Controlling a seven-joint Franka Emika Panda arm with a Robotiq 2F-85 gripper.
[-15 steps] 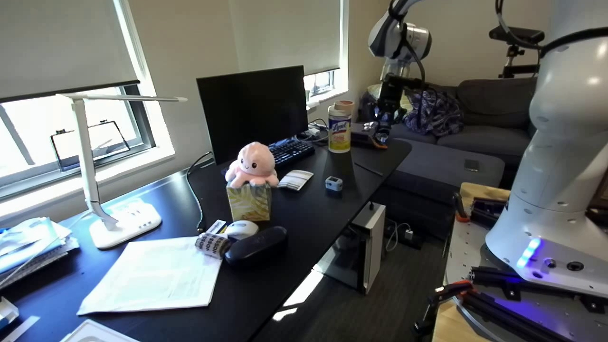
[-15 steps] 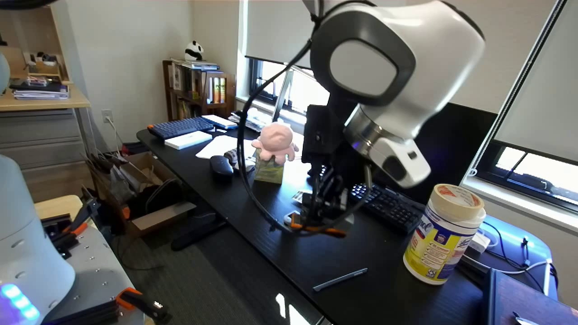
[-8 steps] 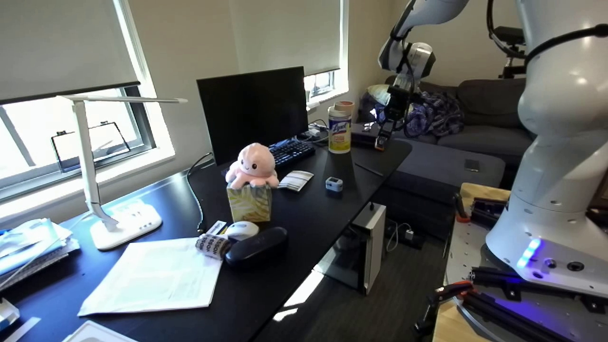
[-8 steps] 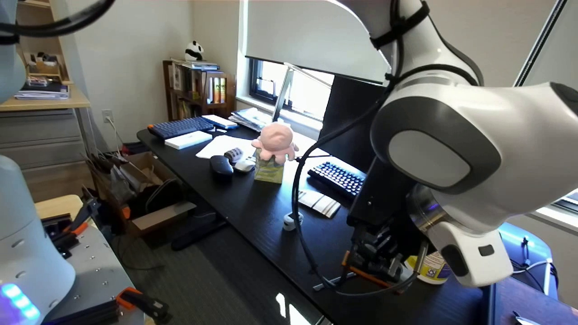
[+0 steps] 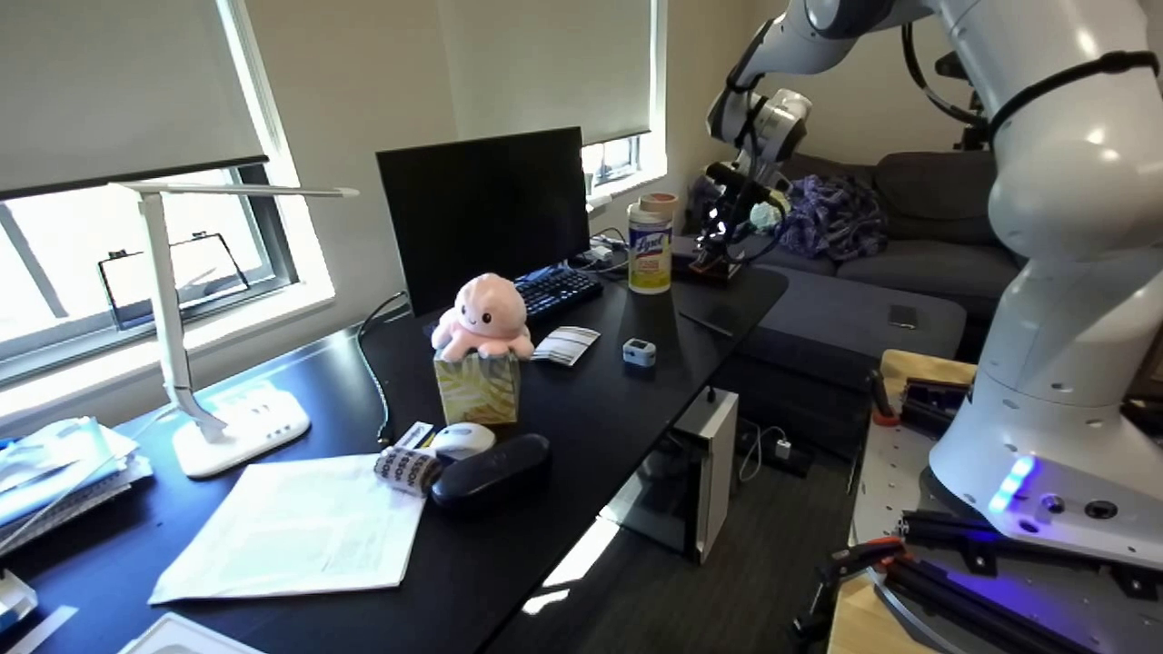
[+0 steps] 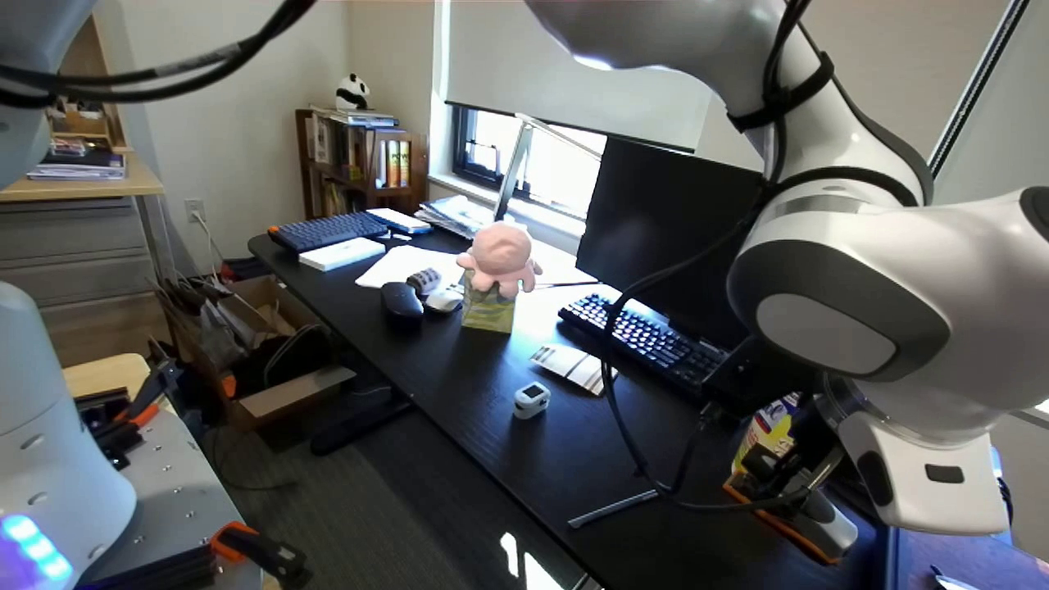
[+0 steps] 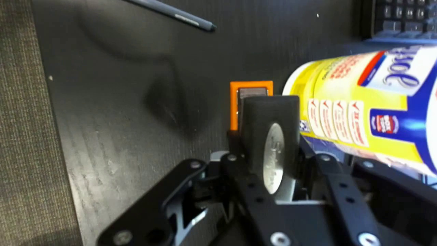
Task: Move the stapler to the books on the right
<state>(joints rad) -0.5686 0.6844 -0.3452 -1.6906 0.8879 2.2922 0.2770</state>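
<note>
My gripper [image 7: 269, 145] is shut on the stapler [image 7: 269, 111], a dark stapler with an orange-edged base and a silver oval plate. The fingers press its two sides, and its orange-rimmed end points away from the gripper. In an exterior view the stapler [image 6: 829, 537] hangs tilted above the desk, just short of the books [image 6: 967, 557], which have a dark reddish-blue cover and are cut by the frame edge. In an exterior view the gripper [image 5: 716, 257] is behind the wipes canister, near the desk's far end. The books are out of the wrist view.
A yellow wipes canister [image 7: 362, 109] with tape on top [image 5: 660, 202] stands close beside the stapler. A grey pen [image 6: 613, 508] lies near the desk edge. The keyboard [image 6: 647, 338], monitor [image 5: 486, 218], pulse oximeter [image 6: 532, 400] and pink plush [image 6: 501, 258] are further along.
The arm has carried the stapler along the desk, past the pulse oximeter and pen, to beside the canister and close to the books. The stapler has stayed in the gripper.
</note>
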